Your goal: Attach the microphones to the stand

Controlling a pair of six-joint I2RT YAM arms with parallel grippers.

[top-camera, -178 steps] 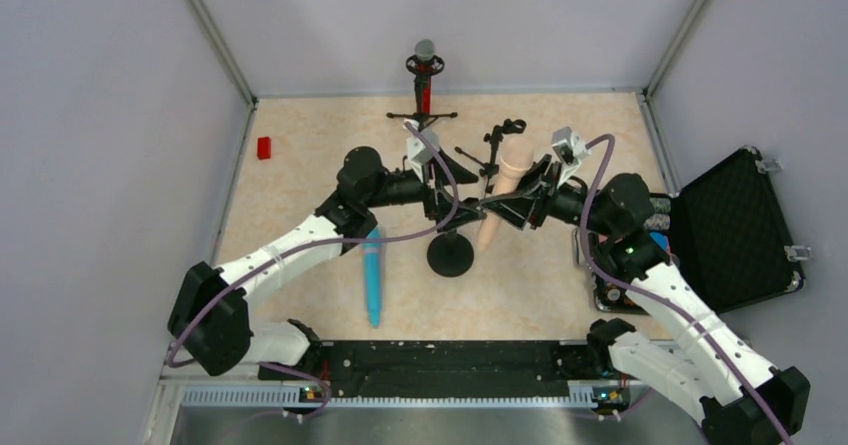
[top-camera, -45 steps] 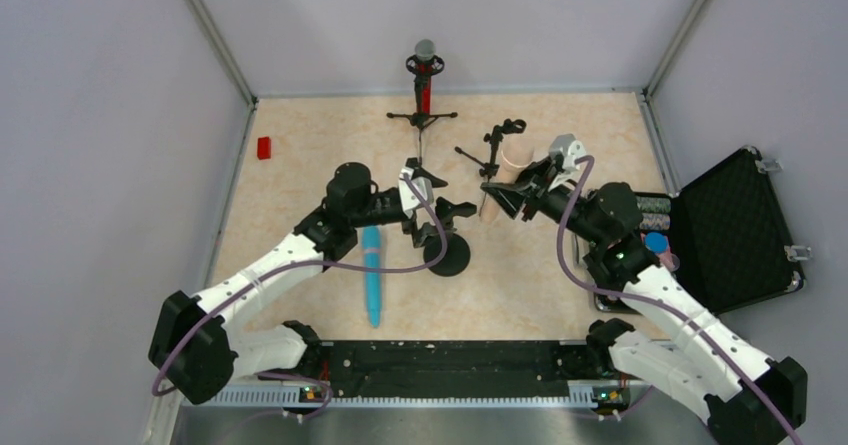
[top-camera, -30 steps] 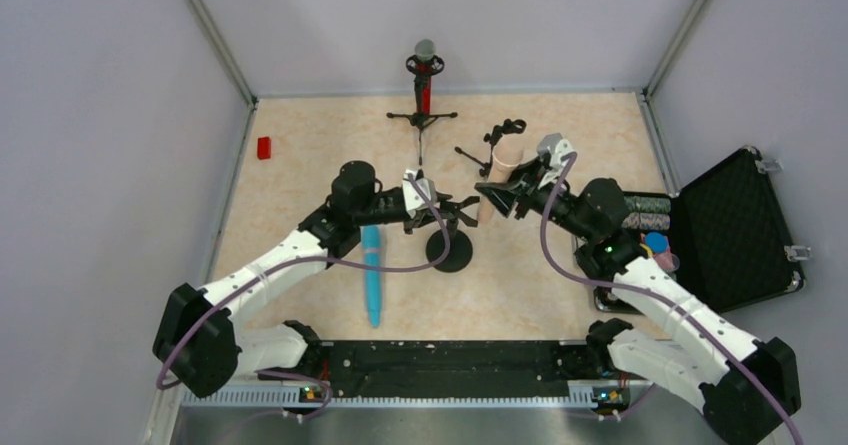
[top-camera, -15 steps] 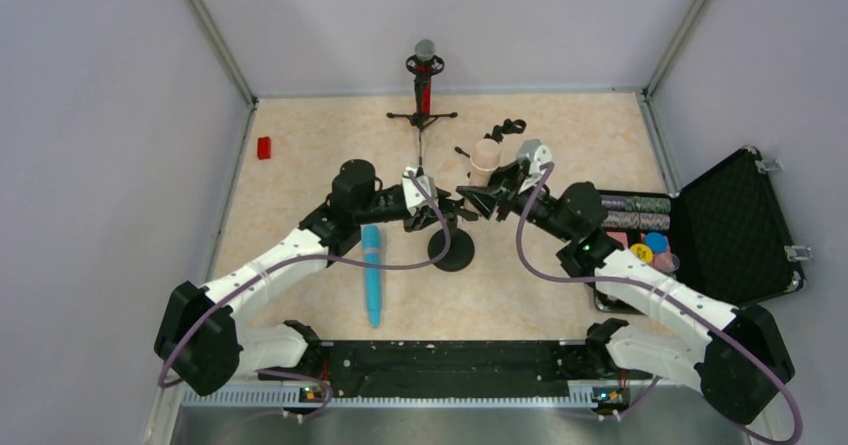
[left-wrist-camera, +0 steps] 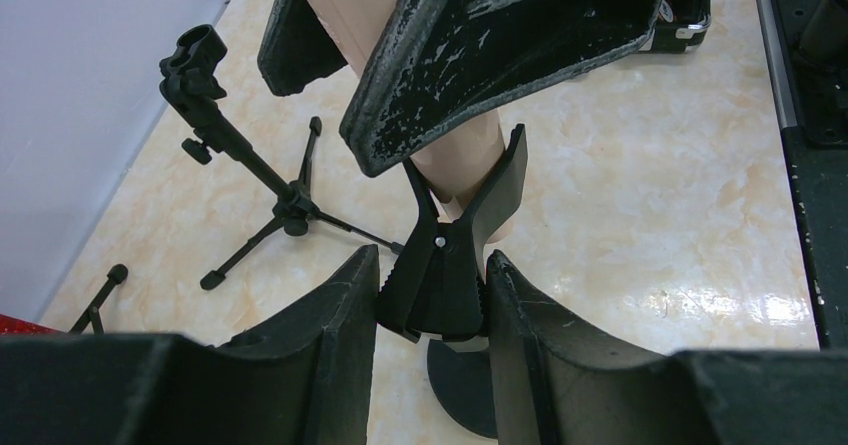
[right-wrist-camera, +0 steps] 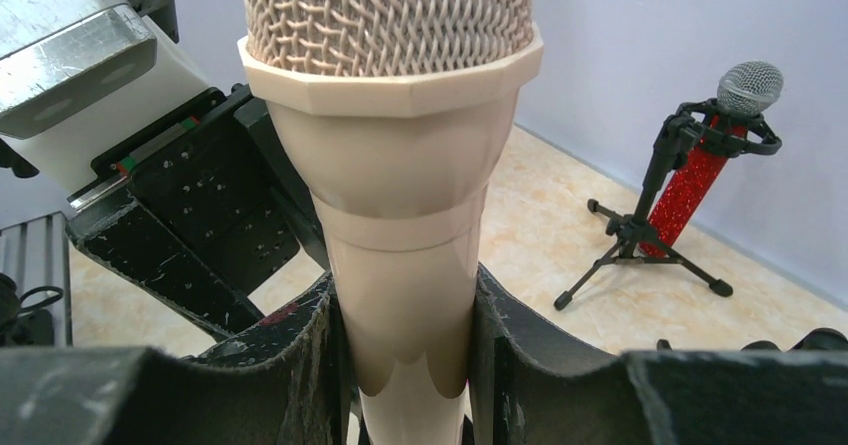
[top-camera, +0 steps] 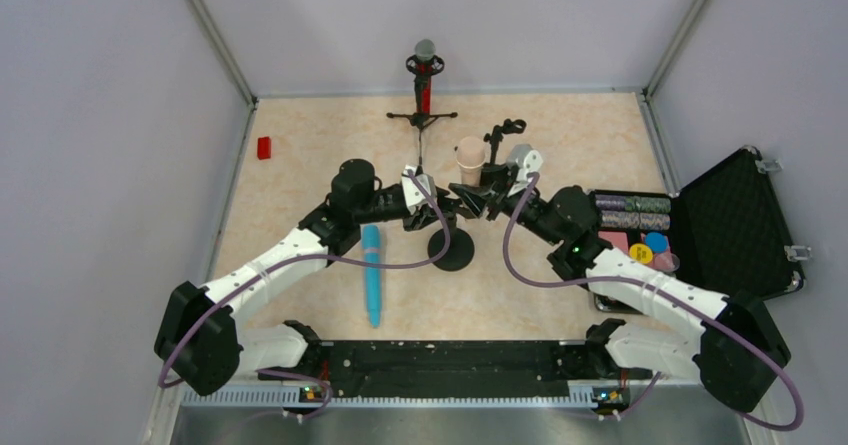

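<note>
The right pincer (right-wrist-camera: 400, 365) was closed tight on the peach-beige stick microphone (right-wrist-camera: 400, 165). It held the microphone straight up, head on top. The bottom end sat between the jaws of the black spring clip (left-wrist-camera: 470, 200) on the black round-foot stand (top-camera: 450, 252), near the middle of the worktop (top-camera: 300, 165). The left pincer (left-wrist-camera: 430, 310) pinched that clip's handles from the left side, only a little open. Next, I think, the clip must bite the microphone's handle.

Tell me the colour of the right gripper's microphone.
Peach-beige all over; the microphone shows best in the right wrist view.
</note>
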